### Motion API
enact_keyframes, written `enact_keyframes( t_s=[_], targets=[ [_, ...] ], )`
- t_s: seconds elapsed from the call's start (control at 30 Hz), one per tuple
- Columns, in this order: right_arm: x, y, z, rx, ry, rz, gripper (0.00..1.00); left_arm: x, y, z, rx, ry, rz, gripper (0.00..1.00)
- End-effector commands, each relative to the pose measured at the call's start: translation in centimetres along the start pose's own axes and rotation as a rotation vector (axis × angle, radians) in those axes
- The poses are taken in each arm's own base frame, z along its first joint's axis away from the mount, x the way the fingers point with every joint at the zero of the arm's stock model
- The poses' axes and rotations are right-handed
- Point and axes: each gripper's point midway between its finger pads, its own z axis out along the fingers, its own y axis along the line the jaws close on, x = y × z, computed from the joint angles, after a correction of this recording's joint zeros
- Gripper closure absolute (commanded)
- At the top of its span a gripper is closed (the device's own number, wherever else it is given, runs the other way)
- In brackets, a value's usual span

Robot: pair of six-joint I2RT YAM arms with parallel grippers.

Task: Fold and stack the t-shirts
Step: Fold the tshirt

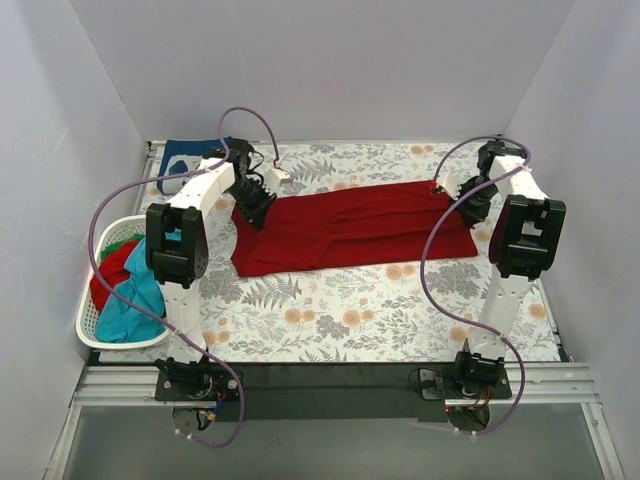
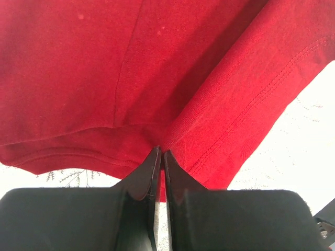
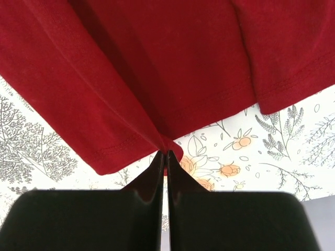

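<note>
1. White plastic, the laundry basket (image 1: 92, 330) stands well to the left of the dark red t-shirt (image 1: 350, 235). It holds a heap of t-shirts (image 1: 125, 290), red and teal with a bit of green, not yet folded.
2. A navy blue t-shirt (image 1: 185, 160) lies left of the dark red t-shirt and behind it, partly hidden by the left arm.
3. The left tool (image 1: 252, 205) sits partway along the left end of the dark red t-shirt. Its fingers are pressed together with a pinch of red cloth between them.
4. The dark red t-shirt itself lies in the middle of the desk (image 1: 350, 310), on the flowered cover, drawn out long between the two tools.
5. The right tool (image 1: 455, 195) sits near the middle of the right end of the dark red t-shirt and is clamped on the cloth in the same way.
6. I judge that the fold of this shirt is the step in hand. The next move calls for both tools to lift and travel together, evenly, so the cloth does not twist or slip out.
7. The top view shows the basket and the navy shirt, but the grip only from afar. The wrist views show the pinch at the left tool (image 2: 161, 152) and the right tool (image 3: 167, 153), and the stitched hems.
</note>
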Motion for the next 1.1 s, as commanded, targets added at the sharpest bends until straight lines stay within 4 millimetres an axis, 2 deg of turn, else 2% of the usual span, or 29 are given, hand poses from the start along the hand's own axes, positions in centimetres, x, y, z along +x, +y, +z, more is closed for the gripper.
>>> enact_keyframes(
  t_s=[0.0,1.07],
  targets=[
    [-0.3,-0.6,-0.5,0.010,0.007,-0.007,0.99,-1.1,1.3,-1.0,-0.041,-0.031,0.027,1.00],
    [-1.8,-2.9,1.0,0.030,0.017,-0.024,0.99,-0.9,2.8,-0.3,-0.055,-0.028,-0.004,1.00]
  ],
)
